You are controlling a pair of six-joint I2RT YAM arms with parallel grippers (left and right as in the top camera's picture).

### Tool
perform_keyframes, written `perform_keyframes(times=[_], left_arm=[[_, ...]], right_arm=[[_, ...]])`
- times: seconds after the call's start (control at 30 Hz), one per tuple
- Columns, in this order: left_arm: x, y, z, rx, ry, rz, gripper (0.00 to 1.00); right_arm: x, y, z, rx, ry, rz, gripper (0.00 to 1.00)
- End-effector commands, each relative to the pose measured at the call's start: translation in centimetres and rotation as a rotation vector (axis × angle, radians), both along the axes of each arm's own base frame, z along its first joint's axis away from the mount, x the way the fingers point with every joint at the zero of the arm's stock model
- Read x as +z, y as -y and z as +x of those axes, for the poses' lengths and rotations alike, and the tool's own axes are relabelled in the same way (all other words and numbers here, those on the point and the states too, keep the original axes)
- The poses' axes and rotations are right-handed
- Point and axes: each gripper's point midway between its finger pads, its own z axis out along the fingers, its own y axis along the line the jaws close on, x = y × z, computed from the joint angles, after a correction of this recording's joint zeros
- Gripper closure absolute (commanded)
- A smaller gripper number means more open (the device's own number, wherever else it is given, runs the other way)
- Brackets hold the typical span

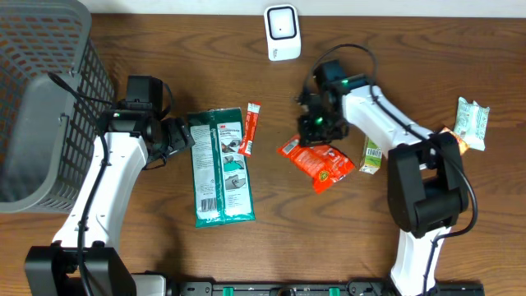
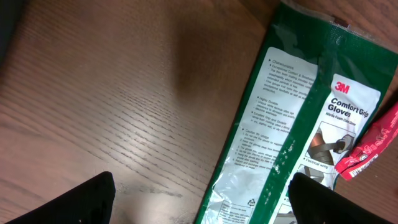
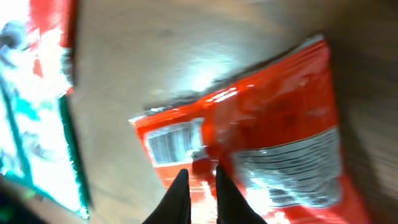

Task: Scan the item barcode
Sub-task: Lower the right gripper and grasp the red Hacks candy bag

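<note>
A robot test room set up like a shop checkout is shown. A white scanner (image 1: 282, 31) is stood on a brown wooden table (image 1: 288, 234). Packed shop goods are laid out, like a pack of gloves (image 1: 220, 168) and a red snack bag (image 1: 322, 162). A grey basket (image 1: 33, 99) is placed beside them, and two white robot arms (image 1: 107, 189) are fixed at the table

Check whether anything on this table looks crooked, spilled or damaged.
Nothing looks spilled or torn. The red foil snack bag lies at a slant beneath the right gripper, while the green plastic gloves packet lies nearly straight. Otherwise nothing stands out.
</note>
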Motion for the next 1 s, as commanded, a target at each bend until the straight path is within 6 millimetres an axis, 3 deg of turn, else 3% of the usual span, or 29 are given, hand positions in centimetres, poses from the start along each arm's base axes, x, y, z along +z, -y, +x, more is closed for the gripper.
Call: perform_keyframes(times=[0.0,0.2,0.3,0.43,0.53,0.7,0.8,0.9,0.97], left_arm=[[0.3,-0.3,0.1,-0.003,0.006,0.015,0.10],[0.3,-0.3,0.1,-0.003,0.006,0.015,0.10],[0.3,-0.3,0.1,-0.003,0.006,0.015,0.10],[0.3,-0.3,0.1,-0.003,0.006,0.015,0.10],[0.3,-0.3,0.1,-0.003,0.006,0.015,0.10],[0.3,-0.3,0.1,-0.003,0.006,0.015,0.10],[0.3,-0.3,0.1,-0.003,0.006,0.015,0.10],[0.3,-0.3,0.1,-0.003,0.006,0.015,0.10],[0.3,-0.3,0.1,-0.003,0.006,0.015,0.10]], right_arm=[[2.0,-1.2,0.0,0.070,0.033,0.076,0.85],[7.3,-1.1,0.8,0.058,0.101,0.134,0.75],[8.6,0.1,0.0,0.042,0.101,0.093,0.73],[7.6,2.1,-1.3,-0.008,0.037,-0.027,0.73],[5.5,3.4,-3.0,-0.053,-0.038,-0.103,0.71],[3.3,4.9,-5.0,-0.085,-0.111,-0.182,0.60],[2.5,6.5,-5.2,-0.126,-0.115,-0.270,0.50],[2.3,6.6,-4.9,-0.139,-0.106,-0.271,0.38],[2.2,6.4,-4.5,-0.142,-0.089,-0.264,0.01]])
